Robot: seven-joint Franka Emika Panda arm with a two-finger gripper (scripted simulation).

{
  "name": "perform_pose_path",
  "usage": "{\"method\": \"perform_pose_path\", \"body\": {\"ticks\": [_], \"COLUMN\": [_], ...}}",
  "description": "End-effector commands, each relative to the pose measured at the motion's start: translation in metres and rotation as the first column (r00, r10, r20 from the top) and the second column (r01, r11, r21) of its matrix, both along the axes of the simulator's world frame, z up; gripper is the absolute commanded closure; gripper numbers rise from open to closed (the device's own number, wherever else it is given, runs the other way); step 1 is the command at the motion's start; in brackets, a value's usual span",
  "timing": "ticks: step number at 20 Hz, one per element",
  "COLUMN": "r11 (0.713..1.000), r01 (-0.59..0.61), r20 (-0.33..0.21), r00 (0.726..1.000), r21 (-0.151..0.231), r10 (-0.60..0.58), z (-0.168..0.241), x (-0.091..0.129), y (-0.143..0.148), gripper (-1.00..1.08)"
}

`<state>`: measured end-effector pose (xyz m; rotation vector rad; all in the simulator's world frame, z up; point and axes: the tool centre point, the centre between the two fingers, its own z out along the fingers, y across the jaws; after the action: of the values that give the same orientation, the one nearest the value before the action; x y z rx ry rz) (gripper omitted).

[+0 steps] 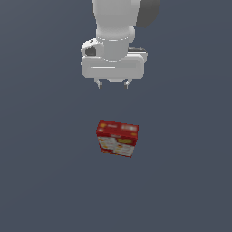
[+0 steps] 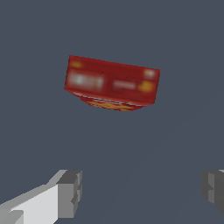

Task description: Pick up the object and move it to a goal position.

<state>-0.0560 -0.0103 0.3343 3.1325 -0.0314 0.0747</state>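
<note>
The object is a red cardboard box with white and yellow-orange panels, resting on the grey floor slightly turned. In the wrist view the box shows its red top face with blurred white and orange patches. My gripper hangs above and behind the box, well clear of it, open with nothing between its fingers. One fingertip and the other show far apart in the wrist view, with the gripper short of the box.
A plain dark grey floor stretches all around the box. The white arm body rises above the gripper at the top of the exterior view.
</note>
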Motion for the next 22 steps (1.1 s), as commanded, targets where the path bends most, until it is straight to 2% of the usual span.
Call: {"method": "perform_pose_path", "body": {"ticks": [1, 11, 22], "r11": [1.0, 0.999, 0.999], "r01": [0.0, -0.042, -0.051], "r20": [0.0, 0.003, 0.003], "r00": [1.0, 0.999, 0.999], "r21": [0.0, 0.02, 0.019], "r10": [0.0, 0.042, 0.051], "z": [0.0, 0.005, 0.004], "x": [0.0, 0.002, 0.003], "y": [0.0, 0.011, 0.011], "gripper": [-0.92, -0.92, -0.92]}}
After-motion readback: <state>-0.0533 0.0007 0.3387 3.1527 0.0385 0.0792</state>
